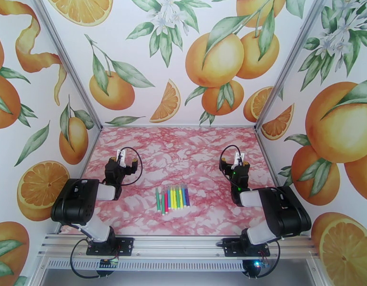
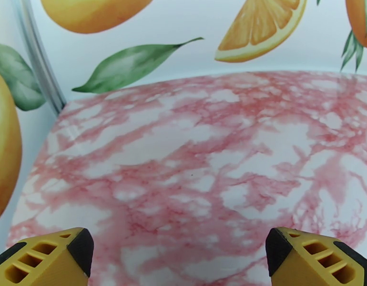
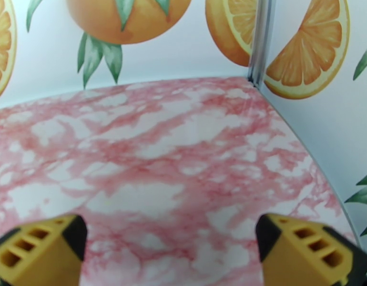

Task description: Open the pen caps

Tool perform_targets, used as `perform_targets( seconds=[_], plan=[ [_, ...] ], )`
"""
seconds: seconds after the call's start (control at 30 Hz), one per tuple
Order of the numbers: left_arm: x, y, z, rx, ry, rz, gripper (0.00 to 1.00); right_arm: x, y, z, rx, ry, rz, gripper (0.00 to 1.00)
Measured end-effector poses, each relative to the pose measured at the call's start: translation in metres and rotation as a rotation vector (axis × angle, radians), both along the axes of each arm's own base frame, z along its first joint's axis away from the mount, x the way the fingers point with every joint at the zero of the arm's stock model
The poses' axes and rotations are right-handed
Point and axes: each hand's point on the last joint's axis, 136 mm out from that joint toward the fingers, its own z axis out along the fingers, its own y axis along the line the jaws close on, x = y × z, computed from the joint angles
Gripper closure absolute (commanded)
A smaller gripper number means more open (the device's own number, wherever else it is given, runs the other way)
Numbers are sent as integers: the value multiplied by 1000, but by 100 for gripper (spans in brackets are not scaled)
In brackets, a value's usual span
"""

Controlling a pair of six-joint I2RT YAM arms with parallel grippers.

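Several thin pens [image 1: 172, 198] lie side by side in a row on the pink marbled table [image 1: 183, 153], near its front middle. They are green, red, blue, yellow and purple, and their caps look to be on, though too small to tell. My left gripper [image 1: 125, 159] hovers at the left, open and empty, well to the left of the row. Its yellow fingertips [image 2: 45, 256] stand wide apart over bare table. My right gripper [image 1: 235, 160] is at the right, also open and empty, with yellow fingertips [image 3: 307, 253] spread wide.
Walls printed with oranges and leaves close in the table on the left [image 1: 35, 139], back [image 1: 183, 67] and right [image 1: 326, 139]. Metal corner posts [image 1: 69, 67] stand at the back corners. An aluminium rail [image 1: 183, 244] with both arm bases runs along the front edge.
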Motion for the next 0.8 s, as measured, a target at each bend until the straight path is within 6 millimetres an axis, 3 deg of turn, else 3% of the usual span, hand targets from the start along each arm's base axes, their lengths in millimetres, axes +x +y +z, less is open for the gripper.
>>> perform_targets(
  seconds=[0.33,0.43,0.57,0.67,0.8],
  plan=[
    [-5,2,7,27,34,55,0,-1,-2,5,-2,-7,-12,2],
    [-2,-2,36,38,12,91,0,-5,-6,15,-3,6,-41,2],
    [-11,-3,76,32,-41,127,0,-3,-11,50,16,-4,-81,2],
    [-23,-5,90,17,-35,128,0,-11,-10,75,41,-10,-86,5],
    [-41,-14,103,-5,-22,103,0,-21,-3,88,78,41,-69,8]
  ],
)
